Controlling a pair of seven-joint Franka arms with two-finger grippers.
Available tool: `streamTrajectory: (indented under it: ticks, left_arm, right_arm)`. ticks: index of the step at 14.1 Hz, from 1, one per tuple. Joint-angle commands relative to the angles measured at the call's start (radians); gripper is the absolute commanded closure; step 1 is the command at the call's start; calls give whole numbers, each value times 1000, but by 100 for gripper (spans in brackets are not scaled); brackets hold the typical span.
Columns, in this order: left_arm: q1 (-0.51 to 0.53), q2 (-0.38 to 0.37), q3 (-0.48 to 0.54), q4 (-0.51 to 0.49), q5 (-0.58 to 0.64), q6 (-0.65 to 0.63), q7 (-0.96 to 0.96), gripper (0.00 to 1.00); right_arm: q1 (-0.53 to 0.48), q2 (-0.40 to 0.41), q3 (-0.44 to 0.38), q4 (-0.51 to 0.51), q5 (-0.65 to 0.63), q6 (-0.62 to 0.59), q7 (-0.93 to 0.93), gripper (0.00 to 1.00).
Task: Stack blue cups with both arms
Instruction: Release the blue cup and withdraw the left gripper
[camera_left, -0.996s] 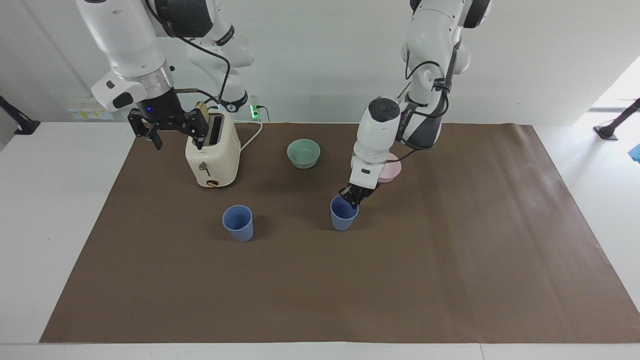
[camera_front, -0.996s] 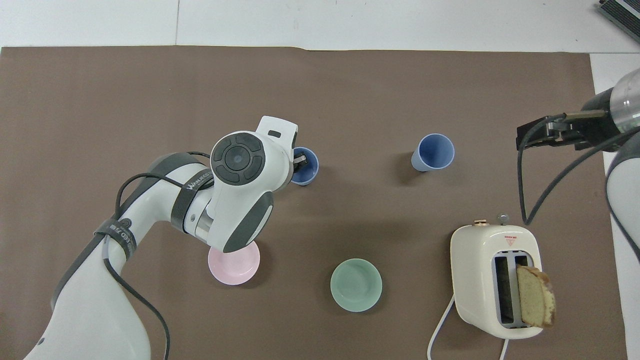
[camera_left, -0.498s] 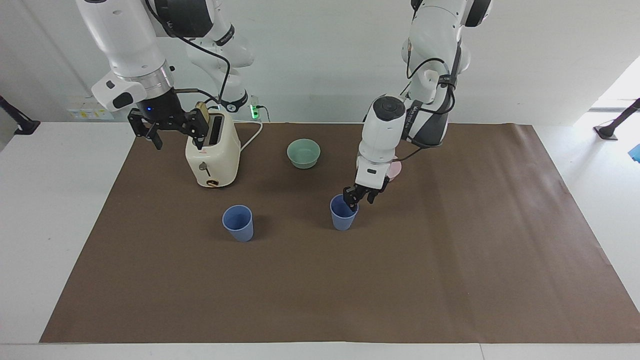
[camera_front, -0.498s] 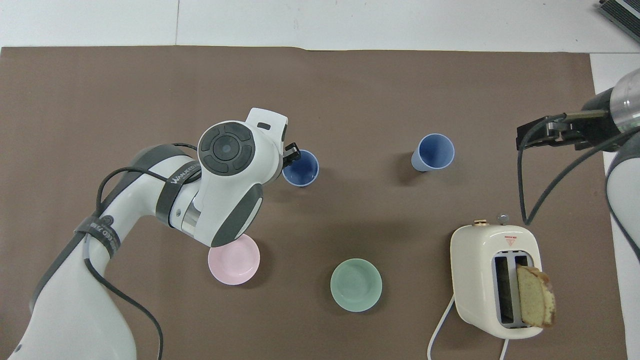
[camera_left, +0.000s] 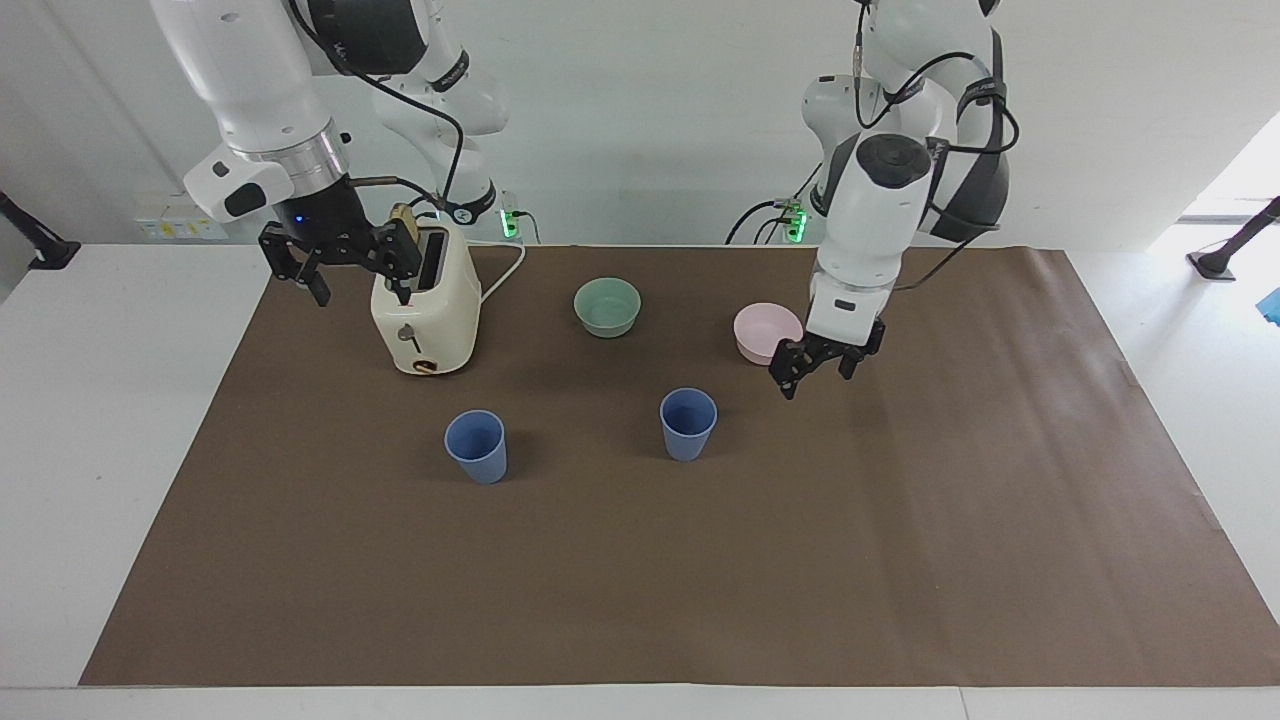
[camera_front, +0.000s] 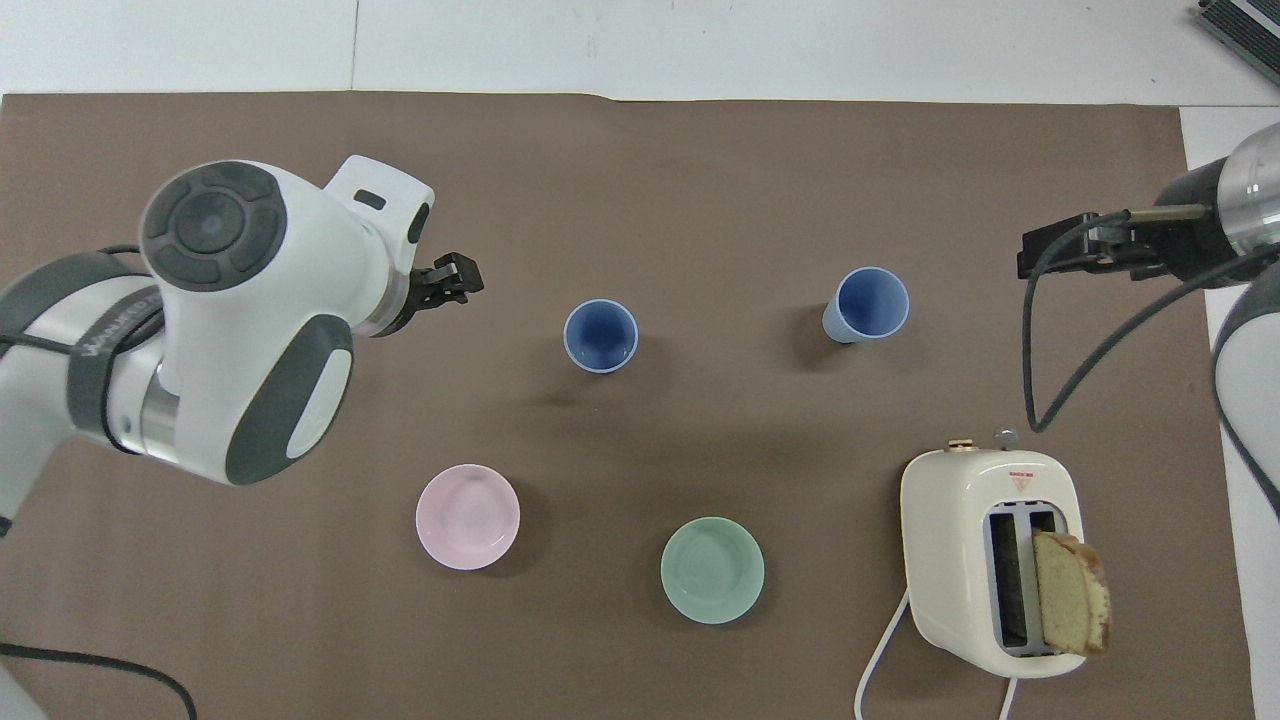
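Note:
Two blue cups stand upright and apart on the brown mat. One cup is near the middle, the other cup stands toward the right arm's end. My left gripper hangs open and empty over the mat beside the pink bowl, clear of the middle cup. My right gripper is open and empty, held in the air next to the toaster's top, where that arm waits.
A pink bowl and a green bowl sit nearer to the robots than the cups. A cream toaster holds a bread slice at the right arm's end, its cord trailing toward the robots.
My left gripper opened and let go of the middle cup's rim, then rose and swung toward the left arm's end. The cup stays upright. The right arm barely moved.

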Motion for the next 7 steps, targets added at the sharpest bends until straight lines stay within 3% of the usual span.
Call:
streamTrajectory:
  ticks: [1, 4, 7]
  left_arm:
    - [52, -54, -10, -14, -10, -60, 122, 0]
    - [105, -93, -4, -13, -30, -139, 295, 0]
    - [169, -129, -4, -14, -56, -179, 445, 0]
  right_arm:
    - [-19, -18, -1, -95, 41, 72, -27, 0]
    - [-13, -4, -1, -212, 39, 211, -27, 0]
    - [-5, 88, -1, -247, 38, 284, -15, 0]
